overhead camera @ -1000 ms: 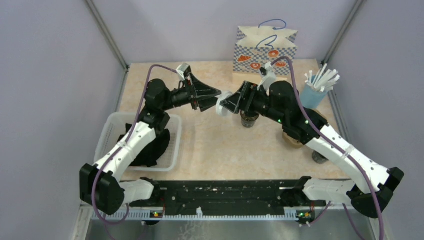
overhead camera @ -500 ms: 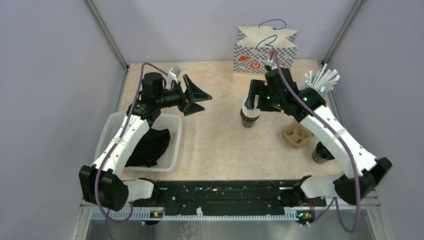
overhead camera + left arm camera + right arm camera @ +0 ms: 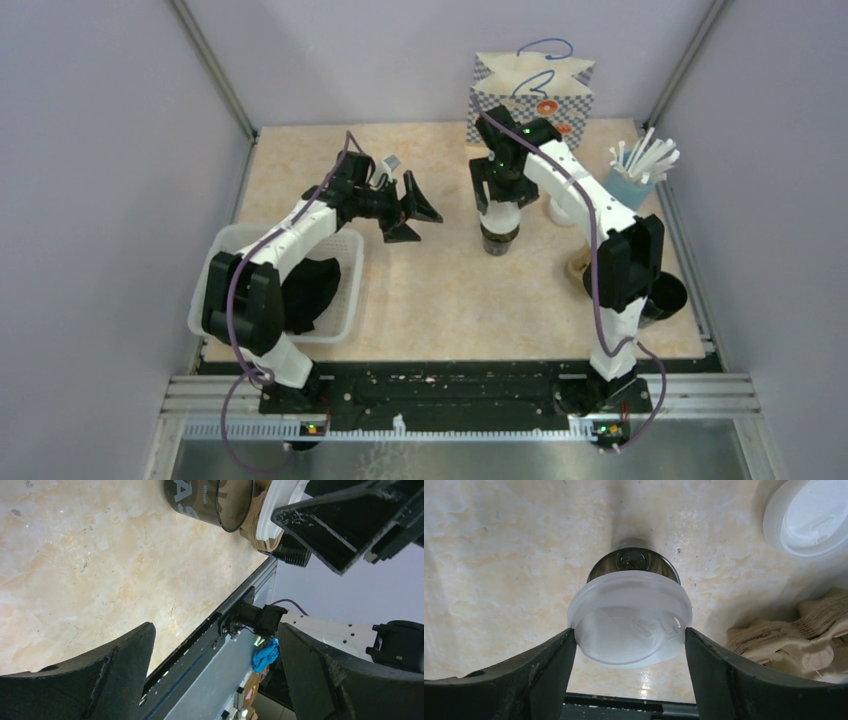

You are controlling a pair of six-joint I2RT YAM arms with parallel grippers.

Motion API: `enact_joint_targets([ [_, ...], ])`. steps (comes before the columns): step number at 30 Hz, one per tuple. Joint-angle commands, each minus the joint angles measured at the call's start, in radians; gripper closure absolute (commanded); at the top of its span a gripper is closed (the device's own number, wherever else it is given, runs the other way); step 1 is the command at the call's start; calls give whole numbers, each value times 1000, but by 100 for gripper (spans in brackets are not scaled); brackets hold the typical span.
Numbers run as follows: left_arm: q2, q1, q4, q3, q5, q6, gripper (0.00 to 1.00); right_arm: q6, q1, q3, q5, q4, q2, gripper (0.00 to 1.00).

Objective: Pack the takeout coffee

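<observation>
Overhead, cup: A small dark grey takeaway cup (image 3: 499, 236) with a round pale lid stands upright mid-table. Its long axis is vertical, directly beneath my right fingers (image 3: 498, 200).
Overhead, nearer arm: The right. My left fingers (image 3: 422, 218) hang to the cup's left, near it but apart.
Overhead, bag: A blue-and-white chequered paper bag (image 3: 530, 95) stands at the far edge of the table (image 3: 420, 290), just behind my right wrist. I judge it the cup's destination.
Left wrist, fingers: My left fingers (image 3: 215, 675) are spread wide with nothing between them, only bare table below.
Left wrist, cup: The dark grey takeaway cup (image 3: 200, 500), its side lettered, shows at the top edge, ahead of the gap. It is likely the same one.
Right wrist, grip: My right fingers (image 3: 629, 631) stand either side of the pale lid, above the dark grey takeaway cup (image 3: 634, 565). The lid's rim meets both inner faces, so I read them as clamped across it.
Right wrist, neighbours: A loose flat white lid (image 3: 809, 515) and a crumpled brown pulp carrier (image 3: 794, 630) lie off to one side, clear of the grip.
</observation>
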Motion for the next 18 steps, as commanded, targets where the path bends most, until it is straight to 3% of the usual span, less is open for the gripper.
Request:
enact_joint_targets([
  [1,-5,-3,-9,42,6,72,2,-32,-21,50,-50,-54,22,23],
  [18,30,-4,-79,82,46,138,2,-64,-22,145,-14,-132,165,21],
])
